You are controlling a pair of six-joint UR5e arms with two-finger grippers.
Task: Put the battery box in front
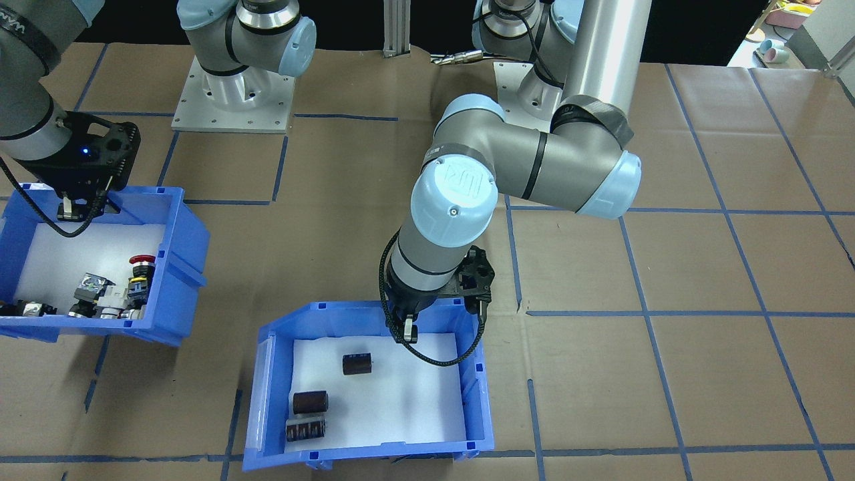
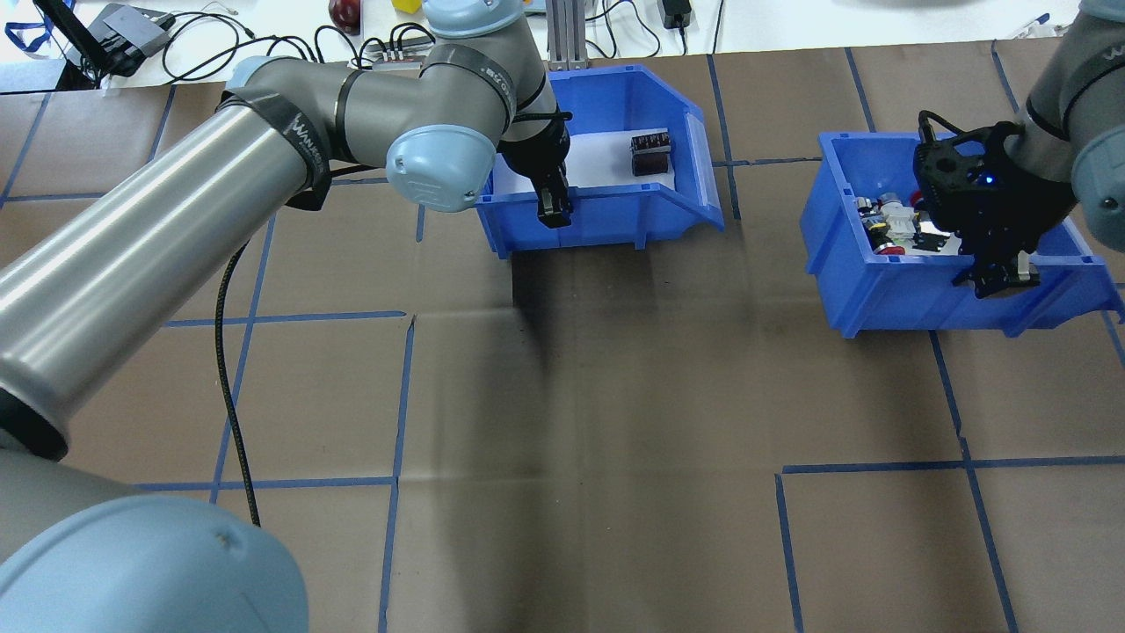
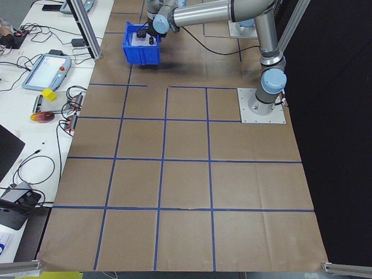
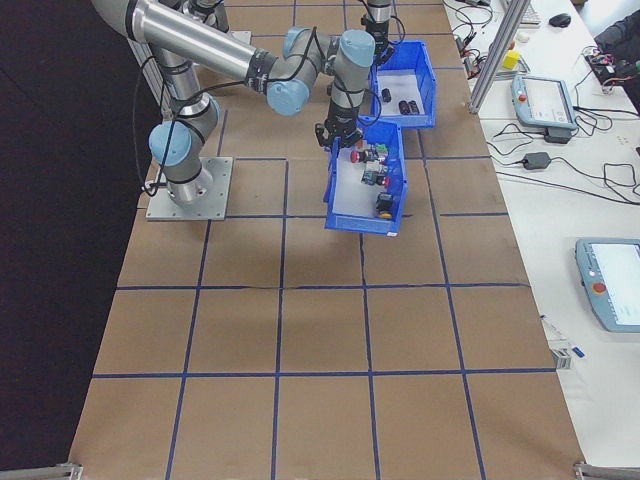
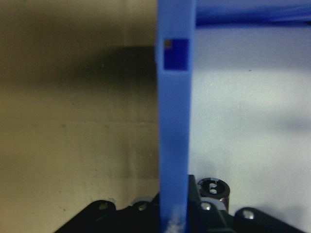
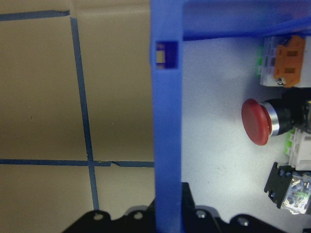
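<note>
The battery box (image 1: 482, 401) is a blue bin with a white liner and three dark brown cylinders (image 1: 310, 401) lying in it. My left gripper (image 1: 407, 331) is shut on its rear wall (image 5: 174, 126), which runs up between the fingers in the left wrist view. From overhead, the left gripper (image 2: 554, 209) clamps the wall of the battery box (image 2: 615, 220) nearest the robot. My right gripper (image 2: 997, 280) is shut on the wall of the second blue bin (image 2: 905, 294), which holds push-button switches. A red button (image 6: 256, 121) lies just inside that wall (image 6: 167, 121).
The switch bin (image 1: 180, 247) sits tilted at the front-facing view's left. The arms' base plates (image 1: 230, 100) stand at the robot's side of the table. Brown paper with blue tape lines (image 2: 395, 396) covers the table. A bench with cables and a pendant (image 3: 46, 70) borders the far edge.
</note>
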